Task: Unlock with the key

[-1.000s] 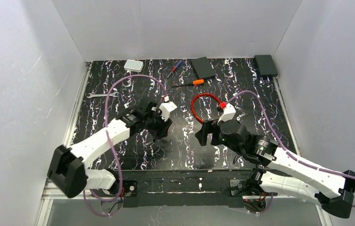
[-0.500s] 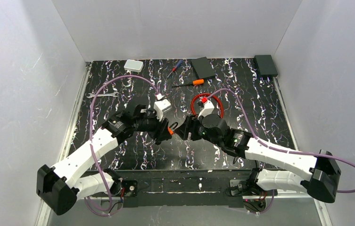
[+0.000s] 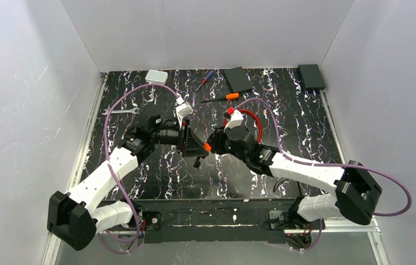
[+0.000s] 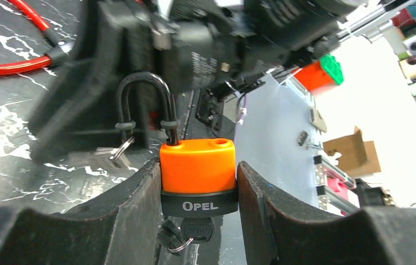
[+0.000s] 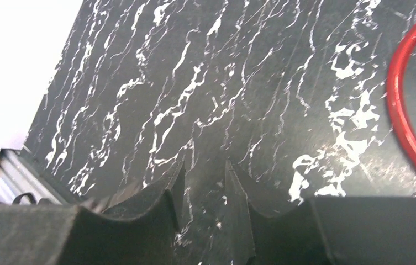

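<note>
The left gripper (image 4: 198,168) is clamped on an orange padlock (image 4: 196,157), one finger against each side of its body. The shackle (image 4: 145,88) points out past the fingertips. The key (image 4: 196,229) sits in the lock's underside, between the jaws on the palm side. It is partly hidden, and its head looks black from here. The right gripper (image 5: 203,179) has its jaws a narrow gap apart, with only table (image 5: 194,83) showing between them. Seen from above, it sits just beside the left jaws, close to the lock. A red cable (image 5: 410,132) lies beyond the right jaws, off to one side.
</note>
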Available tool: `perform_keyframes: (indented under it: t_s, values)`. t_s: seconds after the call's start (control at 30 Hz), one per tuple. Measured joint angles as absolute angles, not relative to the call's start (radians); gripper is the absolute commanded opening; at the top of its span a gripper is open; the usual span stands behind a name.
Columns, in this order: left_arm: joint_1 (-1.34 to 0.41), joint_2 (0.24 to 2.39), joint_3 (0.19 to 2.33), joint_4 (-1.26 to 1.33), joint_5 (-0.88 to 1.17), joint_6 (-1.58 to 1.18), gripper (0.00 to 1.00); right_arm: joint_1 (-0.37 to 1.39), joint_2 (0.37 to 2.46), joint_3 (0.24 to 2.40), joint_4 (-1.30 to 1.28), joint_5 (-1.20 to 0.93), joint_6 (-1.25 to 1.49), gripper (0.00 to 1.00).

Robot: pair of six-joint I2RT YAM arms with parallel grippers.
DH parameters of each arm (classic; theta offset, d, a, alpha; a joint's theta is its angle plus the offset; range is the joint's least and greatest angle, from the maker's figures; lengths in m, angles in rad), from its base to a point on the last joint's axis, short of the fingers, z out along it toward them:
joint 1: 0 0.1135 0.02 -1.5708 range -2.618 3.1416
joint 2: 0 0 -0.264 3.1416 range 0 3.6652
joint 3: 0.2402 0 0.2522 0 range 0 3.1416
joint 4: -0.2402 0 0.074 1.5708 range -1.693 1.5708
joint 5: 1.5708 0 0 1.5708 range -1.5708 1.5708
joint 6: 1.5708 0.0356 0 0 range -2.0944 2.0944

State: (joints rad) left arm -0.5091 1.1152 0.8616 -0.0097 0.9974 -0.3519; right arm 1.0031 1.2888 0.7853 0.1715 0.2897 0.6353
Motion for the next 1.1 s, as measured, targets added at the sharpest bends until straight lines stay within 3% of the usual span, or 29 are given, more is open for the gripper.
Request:
perform_keyframes:
  t_s: [0.13,0.43,0.7,1.1]
  values:
    - [-0.508,1.122,0.839,0.082,1.051,-0.421,0.00,0.933,1.321,0.788,0.222,0.240,0.602,0.51]
    - [-0.488,1.169,0.743,0.599,1.095,-0.772,0.00,0.902,1.218,0.662,0.348,0.149,0.542,0.62]
    - [-0.483,1.188,0.718,0.725,1.044,-0.804,0.00,0.884,1.102,0.613,0.339,0.105,0.591,0.60]
    - [-0.481,1.234,0.694,0.802,0.985,-0.813,0.00,0.881,1.140,0.710,0.366,0.051,0.649,0.58]
